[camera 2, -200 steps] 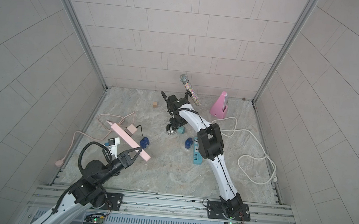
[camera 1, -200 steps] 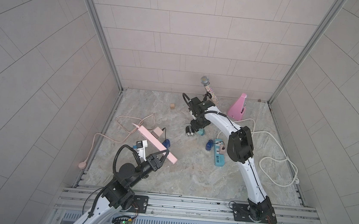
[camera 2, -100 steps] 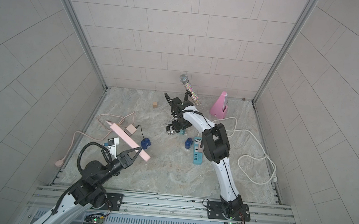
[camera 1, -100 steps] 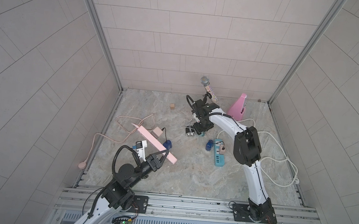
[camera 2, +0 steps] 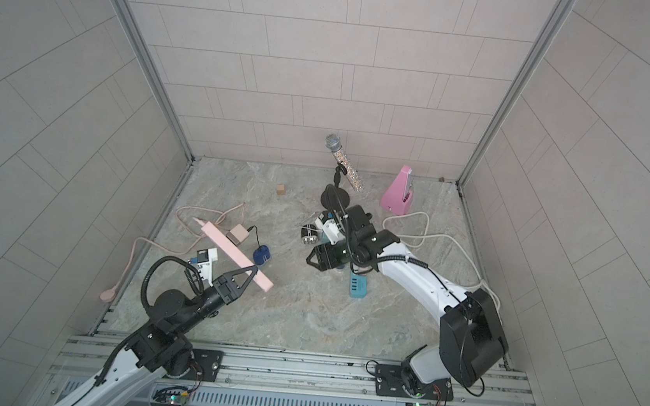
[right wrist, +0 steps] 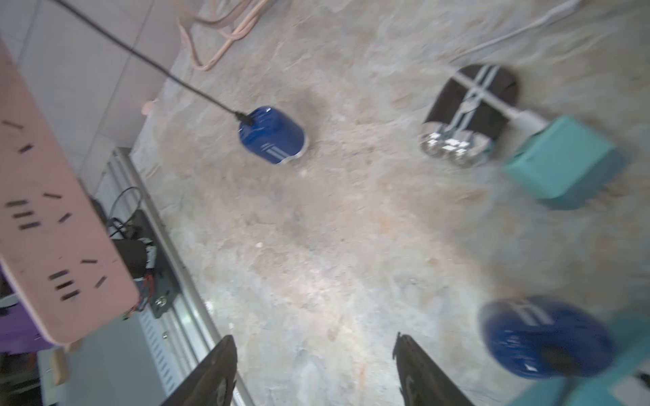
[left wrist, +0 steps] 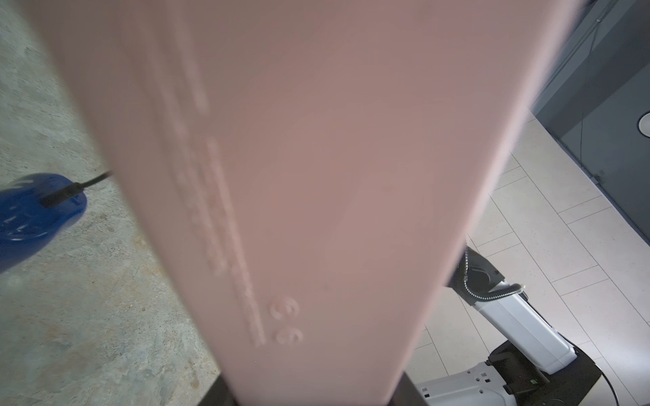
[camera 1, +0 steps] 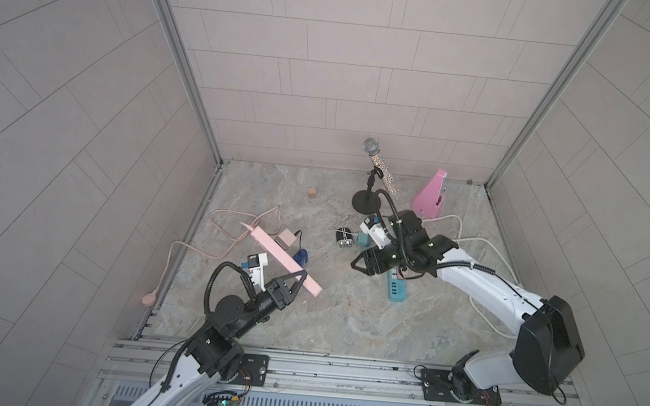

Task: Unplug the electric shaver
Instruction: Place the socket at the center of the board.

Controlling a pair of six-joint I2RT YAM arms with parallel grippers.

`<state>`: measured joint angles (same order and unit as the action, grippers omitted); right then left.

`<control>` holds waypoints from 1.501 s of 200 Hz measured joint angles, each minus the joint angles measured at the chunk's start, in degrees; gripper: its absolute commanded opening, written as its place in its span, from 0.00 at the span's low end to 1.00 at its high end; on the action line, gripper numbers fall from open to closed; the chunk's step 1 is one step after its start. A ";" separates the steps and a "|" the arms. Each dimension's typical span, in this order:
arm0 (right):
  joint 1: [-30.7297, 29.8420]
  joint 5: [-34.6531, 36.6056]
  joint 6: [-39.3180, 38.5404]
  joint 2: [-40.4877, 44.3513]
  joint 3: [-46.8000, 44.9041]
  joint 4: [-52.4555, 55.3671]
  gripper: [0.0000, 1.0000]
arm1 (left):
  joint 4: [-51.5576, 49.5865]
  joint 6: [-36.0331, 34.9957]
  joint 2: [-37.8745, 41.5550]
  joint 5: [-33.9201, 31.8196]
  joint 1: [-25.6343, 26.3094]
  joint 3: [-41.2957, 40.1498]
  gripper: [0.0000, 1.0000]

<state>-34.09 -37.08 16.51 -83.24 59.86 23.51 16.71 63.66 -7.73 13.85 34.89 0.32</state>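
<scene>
The electric shaver (camera 1: pixel 343 240) (right wrist: pixel 464 116) is black with silver heads and lies mid-floor. A white lead joins it to a teal adapter (camera 1: pixel 363 239) (right wrist: pixel 562 163), which lies loose on the floor beside it. My right gripper (camera 1: pixel 358 263) (camera 2: pixel 311 260) (right wrist: pixel 313 342) hovers just in front of them, open and empty. My left gripper (camera 1: pixel 295 280) (camera 2: pixel 249 274) is shut on the near end of a pink power strip (camera 1: pixel 281 259) (left wrist: pixel 316 175) (right wrist: pixel 52 228), held off the floor.
A blue device (camera 1: pixel 301 256) (right wrist: pixel 271 135) on a black cord lies by the pink strip, near a beige adapter (camera 1: pixel 286 237). A teal power strip (camera 1: pixel 396 292) lies under my right arm. A microphone stand (camera 1: pixel 365 206), pink metronome (camera 1: pixel 432 194), wooden cube (camera 1: pixel 311 192) and white cable (camera 1: pixel 485 248) are behind.
My right gripper has drawn back from the shaver and teal adapter toward the front, and its jaws have spread wider. The left arm and pink strip have stayed put.
</scene>
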 measured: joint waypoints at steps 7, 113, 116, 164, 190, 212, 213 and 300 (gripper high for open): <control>-1.01 -1.68 0.42 0.00 -1.09 -1.51 0.75 | 0.35 0.04 -0.20 0.02 0.00 0.00 0.00; -6.51 -18.91 11.30 2.03 -11.76 -32.57 0.79 | 1.53 1.51 0.83 0.09 0.00 0.00 0.00; -6.51 -19.26 11.87 1.68 -11.76 -33.77 0.79 | 1.55 1.51 0.85 0.09 0.00 0.00 0.00; -6.54 -23.58 19.32 -4.66 -11.47 -47.60 0.86 | 1.97 2.21 0.94 0.07 0.00 0.00 0.00; -6.54 -24.83 22.16 -7.13 -11.45 -52.24 0.86 | 1.97 2.40 0.92 0.09 0.00 0.00 0.00; -6.69 -25.90 25.00 -8.83 -11.43 -57.22 0.86 | 1.97 2.40 0.90 0.09 0.00 0.00 0.00; -6.69 -25.92 25.14 -8.87 -11.43 -57.40 0.86 | 1.97 2.40 0.90 0.09 0.00 0.00 0.00; -8.68 -30.23 40.70 -17.07 -11.28 -80.52 0.86 | 2.27 2.40 0.68 0.09 0.00 0.00 0.00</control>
<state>-42.76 -67.31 57.21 -100.31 48.58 -57.01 18.98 66.06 -7.05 13.93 34.89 0.32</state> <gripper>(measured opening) 0.858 0.471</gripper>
